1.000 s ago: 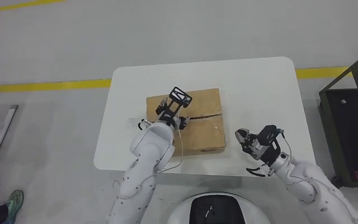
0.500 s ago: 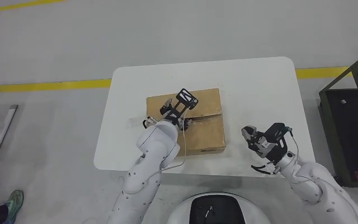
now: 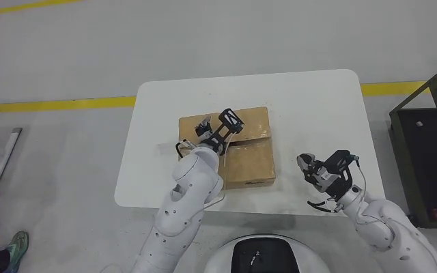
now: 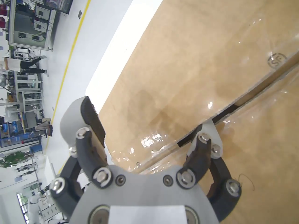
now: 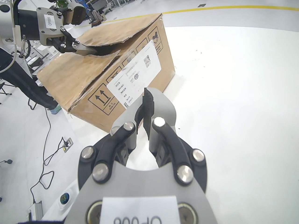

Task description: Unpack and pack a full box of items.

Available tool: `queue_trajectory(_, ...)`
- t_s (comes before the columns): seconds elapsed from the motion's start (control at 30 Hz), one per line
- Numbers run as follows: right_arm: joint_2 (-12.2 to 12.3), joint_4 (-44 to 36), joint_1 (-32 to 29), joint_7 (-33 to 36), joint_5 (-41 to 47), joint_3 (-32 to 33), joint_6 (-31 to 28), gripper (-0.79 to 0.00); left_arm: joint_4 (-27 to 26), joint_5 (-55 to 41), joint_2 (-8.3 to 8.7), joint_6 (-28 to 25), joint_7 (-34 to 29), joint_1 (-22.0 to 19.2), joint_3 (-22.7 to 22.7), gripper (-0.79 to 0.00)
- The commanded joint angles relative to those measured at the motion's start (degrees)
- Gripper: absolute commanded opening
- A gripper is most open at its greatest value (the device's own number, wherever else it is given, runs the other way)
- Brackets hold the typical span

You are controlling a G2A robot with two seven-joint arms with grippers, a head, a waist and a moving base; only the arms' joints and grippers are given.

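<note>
Cardboard box (image 3: 239, 153) centred on the table (image 3: 307, 102), left claw (image 4: 149, 124) spread over its top, one finger (image 4: 206, 136) tucked into the flap seam (image 4: 257, 89), right claw (image 5: 145, 103) pressed together, empty, above the table beside the box.

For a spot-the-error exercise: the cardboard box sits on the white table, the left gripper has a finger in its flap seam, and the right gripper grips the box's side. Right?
No: the right gripper grips nothing. The right wrist view shows it shut and empty over the table, apart from the cardboard box. The rest stands.
</note>
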Motion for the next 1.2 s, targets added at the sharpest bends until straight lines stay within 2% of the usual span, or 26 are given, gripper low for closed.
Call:
queue_trajectory(0.0, 0.0, -0.1, 0.0, 0.0, 0.1, 0.0, 0.2, -0.785, 0.1, 0.4, -0.03, -0.5, 0.6, 0.2, 0.1, -0.785)
queue_trajectory(0.17, 0.0, -0.2, -0.2, -0.1, 0.0, 0.0, 0.6, -0.785, 0.2, 0.5, -0.22, -2.8, 2.4, 0.3, 1.3, -0.785)
queue_trajectory(0.6, 0.3, -0.4, -1.5, -1.1, 1.8, 3.5, 2.3, -0.785, 0.4, -1.4, -1.33, -1.3, 5.5, -0.1, 3.2, -0.785)
queue_trajectory(1.03, 1.0, -2.1, -4.8, -0.8, 7.2, 11.4, 2.5, -0.785, -4.4, -3.2, -2.1, -3.0, 4.3, 1.7, 5.4, -0.785)
queue_trajectory(1.07, 1.0, -2.1, -4.8, -0.7, 7.3, 11.5, 2.5, -0.785, -4.7, -3.3, -2.14, -3.1, 4.1, 1.8, 5.4, -0.656)
queue_trajectory(1.1, 1.0, -2.2, -4.9, -0.7, 7.4, 11.6, 2.5, -0.785, -5.0, -3.2, -2.19, -3.1, 4.0, 1.8, 5.4, -0.252)
queue_trajectory(1.13, 1.0, -2.2, -4.9, -0.7, 7.4, 11.6, 2.6, -0.785, -5.0, -3.2, -2.25, -2.9, 4.1, 1.6, 5.3, 0.0)
queue_trajectory(1.17, 1.0, -2.3, -5.0, -0.6, 7.4, 11.6, 2.6, -0.785, -4.9, -3.4, -2.34, -2.5, 4.2, 1.4, 5.2, 0.0)
